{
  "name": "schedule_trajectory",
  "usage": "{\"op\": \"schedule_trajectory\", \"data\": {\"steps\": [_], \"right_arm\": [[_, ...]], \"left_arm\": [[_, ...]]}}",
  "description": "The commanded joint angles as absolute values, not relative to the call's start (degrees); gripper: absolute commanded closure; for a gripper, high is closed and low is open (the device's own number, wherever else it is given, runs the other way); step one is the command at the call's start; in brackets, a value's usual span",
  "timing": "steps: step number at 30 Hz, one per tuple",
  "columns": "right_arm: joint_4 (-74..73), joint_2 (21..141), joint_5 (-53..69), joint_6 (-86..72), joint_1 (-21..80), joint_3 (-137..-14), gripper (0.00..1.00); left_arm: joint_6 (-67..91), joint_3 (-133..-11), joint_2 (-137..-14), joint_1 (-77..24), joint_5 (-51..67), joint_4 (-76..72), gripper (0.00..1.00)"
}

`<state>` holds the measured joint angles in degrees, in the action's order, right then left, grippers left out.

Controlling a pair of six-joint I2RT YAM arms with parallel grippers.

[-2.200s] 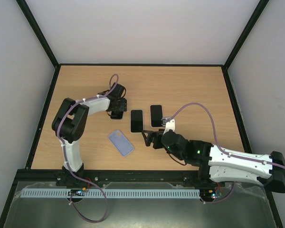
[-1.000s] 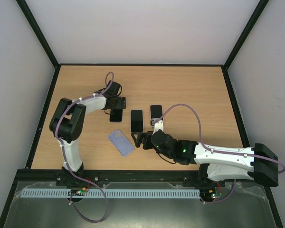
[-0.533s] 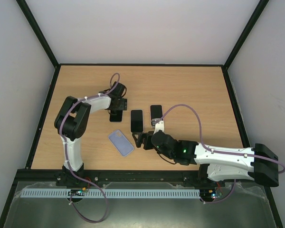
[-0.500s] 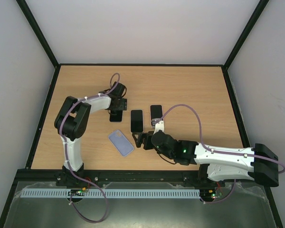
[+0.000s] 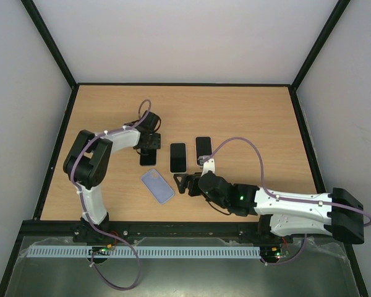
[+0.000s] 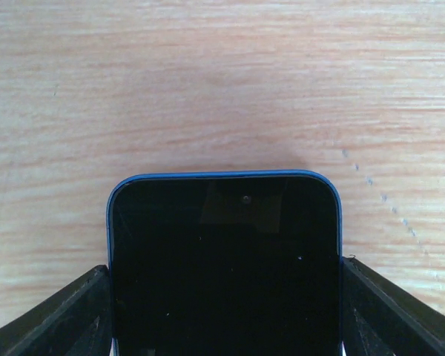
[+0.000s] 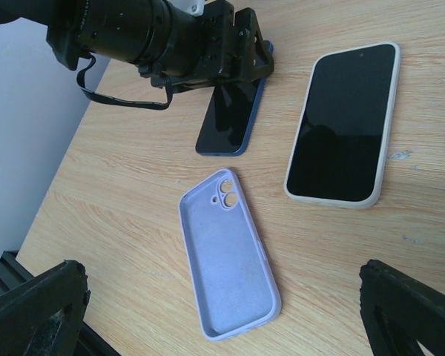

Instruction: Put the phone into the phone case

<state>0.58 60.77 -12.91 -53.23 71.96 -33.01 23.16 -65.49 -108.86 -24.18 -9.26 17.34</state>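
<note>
left hand tighter astride blue phone (grip unclear, base hidden); right hand agape

The left hand sits stretched forward and low, seemingly part-narrowed; the right hand hovers spread wide.

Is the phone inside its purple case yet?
Not yet. Nothing looks done: the purple case lies empty on the table. In hand: the left hand has its fingers on both sides of the blue phone, which lies flat. Still to do: lift it, carry it over, press it in.
</note>
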Motion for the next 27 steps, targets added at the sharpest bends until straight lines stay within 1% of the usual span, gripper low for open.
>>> {"op": "schedule_trajectory", "data": {"steps": [1,10,15,17,19,25,27], "right_arm": [[2.14,60.39,-14.06,-54.09,71.89,-32.31,0.02],[4.34,65.22,-12.99,-53.38,71.9,-33.4,0.0],[5.95,69.42,-12.93,-52.93,71.94,-34.71,0.04],[7.5,71.18,-11.98,-52.71,71.9,-35.58,0.09],[9.23,73.01,-11.42,-52.61,71.89,-36.69,0.17],[15.56,77.52,-10.1,-55.67,71.59,-37.69,0.44],[18.81,78.49,-9.53,-57.39,71.42,-37.14,0.48]], "left_arm": [[24.76,-64.34,-103.77,-23.16,-7.98,19.28,0.37],[27.31,-61.48,-93.62,-21.11,-4.69,19.04,0.4],[29.0,-58.14,-88.5,-20.83,0.99,18.12,0.41],[30.34,-55.62,-85.95,-20.91,3.7,16.99,0.41],[32.17,-52.29,-82.87,-21.0,6.28,15.08,0.41],[38.18,-43.03,-74.71,-21.54,12.14,9.31,0.43],[40.3,-40.07,-72.26,-21.58,13.84,7.33,0.44]]}}
